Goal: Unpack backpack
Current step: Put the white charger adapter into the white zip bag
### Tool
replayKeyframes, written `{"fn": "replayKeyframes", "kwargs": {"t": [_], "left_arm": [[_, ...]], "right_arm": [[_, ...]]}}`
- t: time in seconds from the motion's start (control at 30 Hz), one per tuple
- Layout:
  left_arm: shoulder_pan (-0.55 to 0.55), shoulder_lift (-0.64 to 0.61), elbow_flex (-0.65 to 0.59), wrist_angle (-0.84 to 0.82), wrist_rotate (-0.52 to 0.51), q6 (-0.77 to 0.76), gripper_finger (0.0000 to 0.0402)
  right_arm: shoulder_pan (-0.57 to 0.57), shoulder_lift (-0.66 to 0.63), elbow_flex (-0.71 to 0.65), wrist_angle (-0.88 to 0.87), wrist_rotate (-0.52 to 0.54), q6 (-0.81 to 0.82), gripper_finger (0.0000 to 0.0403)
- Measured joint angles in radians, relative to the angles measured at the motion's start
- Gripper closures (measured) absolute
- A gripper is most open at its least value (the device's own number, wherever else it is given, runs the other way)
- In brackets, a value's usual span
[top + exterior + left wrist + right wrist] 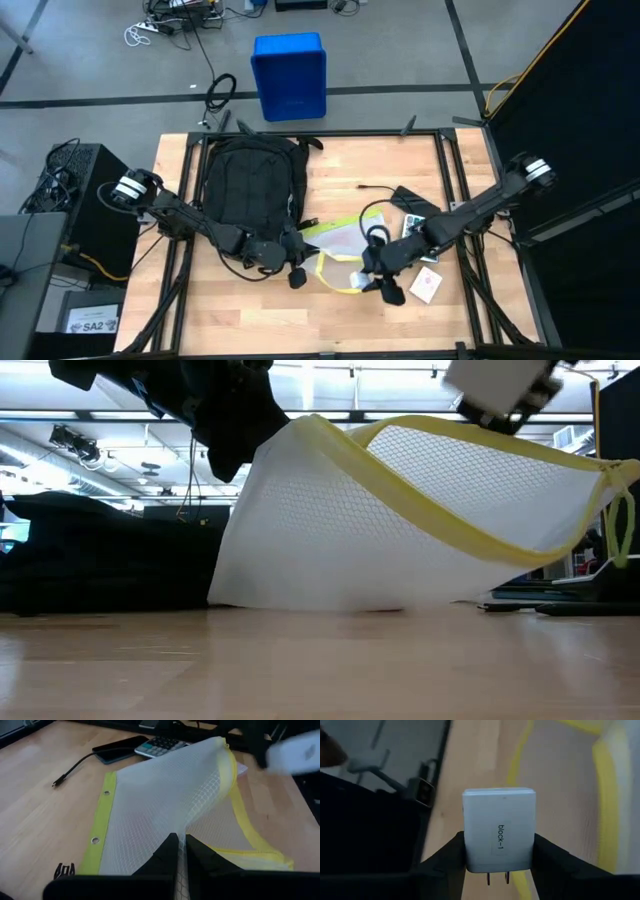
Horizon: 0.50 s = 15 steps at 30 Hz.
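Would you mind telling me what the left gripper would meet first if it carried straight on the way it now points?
Probably only more of the mesh pouch that the left gripper already pinches. Beyond it, roughly in line, lie a calculator and a phone, though depth is hard to judge.

Legible markings, 2 items. Item 1: white charger block (499, 830), held between the right gripper's (498, 851) dark fingers, carries a small printed label reading "block-1", running lengthwise down its face above the plug prongs. Item 2: white sticker (92, 324) on the equipment beside the table's left edge, reading "SA2". The calculator's (161, 746) keys are too small to read.
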Motion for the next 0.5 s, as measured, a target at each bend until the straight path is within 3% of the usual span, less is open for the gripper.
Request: {"fn": "replayKeyframes", "kwargs": {"t": [0.3,0.5], "left_arm": [[0.000,0.000,0.000,0.005,-0.001,0.001,0.0402],[0.000,0.000,0.000,0.004,-0.001,0.001,0.0402]], "right_arm": [[-0.067,0.109,0.000,-0.034,0.052,0.001,0.0252],[-0.134,0.108,0.000,-0.076,0.119,0.026,0.0222]]}}
